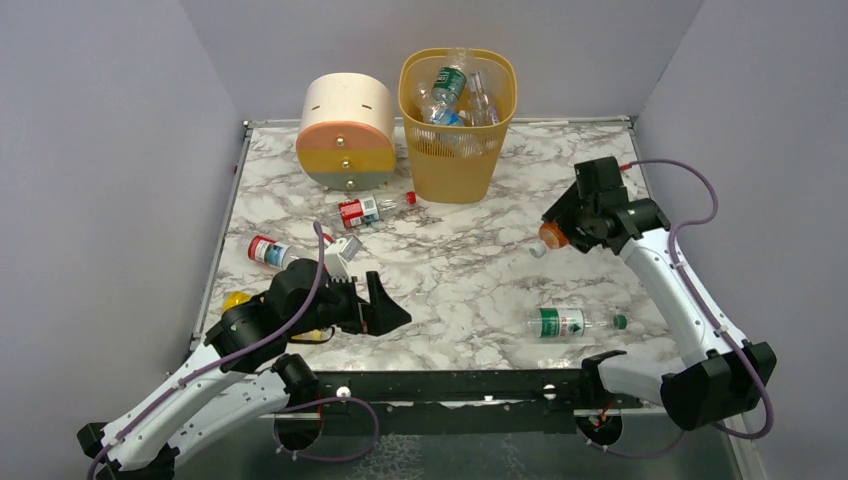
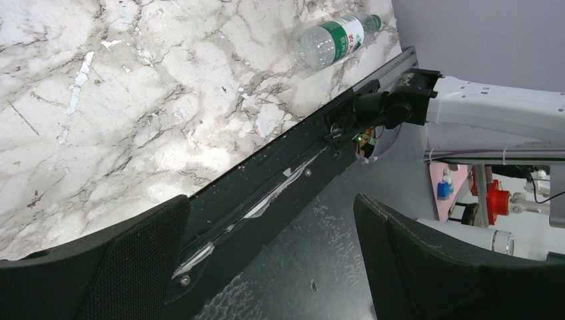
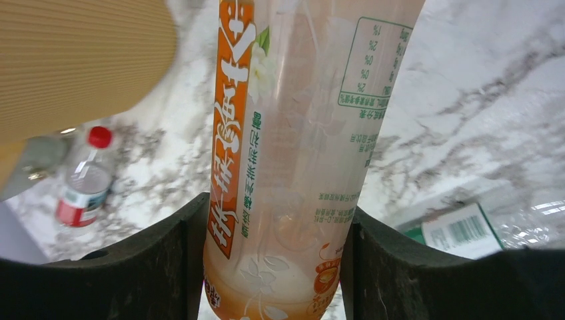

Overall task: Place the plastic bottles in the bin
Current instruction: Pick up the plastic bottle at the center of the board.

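Note:
The yellow-orange bin (image 1: 452,176) stands at the back centre with several clear bottles inside. My right gripper (image 1: 562,230) is shut on an orange-labelled bottle (image 1: 551,236), held above the table to the right of the bin. In the right wrist view the bottle (image 3: 293,133) sits between the jaws of the right gripper (image 3: 276,208), with the bin (image 3: 73,60) at upper left. My left gripper (image 1: 388,306) is open and empty near the front edge; the left wrist view (image 2: 270,200) shows nothing between its jaws. A green-labelled bottle (image 1: 565,323) lies at front right and also shows in the left wrist view (image 2: 333,41).
Red-labelled bottles lie at centre left (image 1: 362,210) and left (image 1: 268,251); a yellow bottle (image 1: 236,299) is partly hidden by my left arm. A round cream-orange-green drawer unit (image 1: 346,130) stands left of the bin. Walls close the back and sides.

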`<state>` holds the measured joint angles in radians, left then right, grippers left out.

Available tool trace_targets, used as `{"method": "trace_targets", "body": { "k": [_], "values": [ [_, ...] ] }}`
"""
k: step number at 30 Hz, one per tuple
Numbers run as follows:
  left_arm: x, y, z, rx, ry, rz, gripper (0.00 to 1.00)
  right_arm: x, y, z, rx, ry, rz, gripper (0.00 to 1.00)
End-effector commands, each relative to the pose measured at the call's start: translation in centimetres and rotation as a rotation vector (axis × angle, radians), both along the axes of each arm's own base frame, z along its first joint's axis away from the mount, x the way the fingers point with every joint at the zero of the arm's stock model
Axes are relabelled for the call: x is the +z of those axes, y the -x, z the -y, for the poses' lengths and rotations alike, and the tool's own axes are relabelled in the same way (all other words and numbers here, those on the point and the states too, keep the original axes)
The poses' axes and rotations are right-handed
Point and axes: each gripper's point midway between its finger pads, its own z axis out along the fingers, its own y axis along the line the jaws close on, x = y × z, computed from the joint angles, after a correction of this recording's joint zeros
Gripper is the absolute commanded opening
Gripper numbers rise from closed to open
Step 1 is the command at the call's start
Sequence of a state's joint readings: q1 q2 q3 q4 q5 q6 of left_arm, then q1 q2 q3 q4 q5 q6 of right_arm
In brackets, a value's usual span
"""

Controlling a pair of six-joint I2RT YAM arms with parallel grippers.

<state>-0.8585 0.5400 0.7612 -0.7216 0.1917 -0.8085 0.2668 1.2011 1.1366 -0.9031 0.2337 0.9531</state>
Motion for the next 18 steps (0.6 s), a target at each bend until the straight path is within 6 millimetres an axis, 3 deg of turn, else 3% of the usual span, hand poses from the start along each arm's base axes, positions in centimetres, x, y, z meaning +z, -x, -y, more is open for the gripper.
{"method": "trace_targets", "body": {
  "k": [1,8,18],
  "values": [
    [-0.4,-0.6,0.0,0.025,-0.007,0.006,0.99,6.1,-1.7,-2.5,0.136,-0.073,0.167,0.34],
    [-0.7,-0.8,0.3,0.031,0.013,0.009,0.99,13.2,-3.9,-5.2,0.239,-0.15,0.313,0.34],
    [-1.8,-1.2,1.6,-0.027,-0.022,-0.005,0.99,22.2,-8.9,-10.6,0.375,-0.215,0.521,0.34]
  ]
}}
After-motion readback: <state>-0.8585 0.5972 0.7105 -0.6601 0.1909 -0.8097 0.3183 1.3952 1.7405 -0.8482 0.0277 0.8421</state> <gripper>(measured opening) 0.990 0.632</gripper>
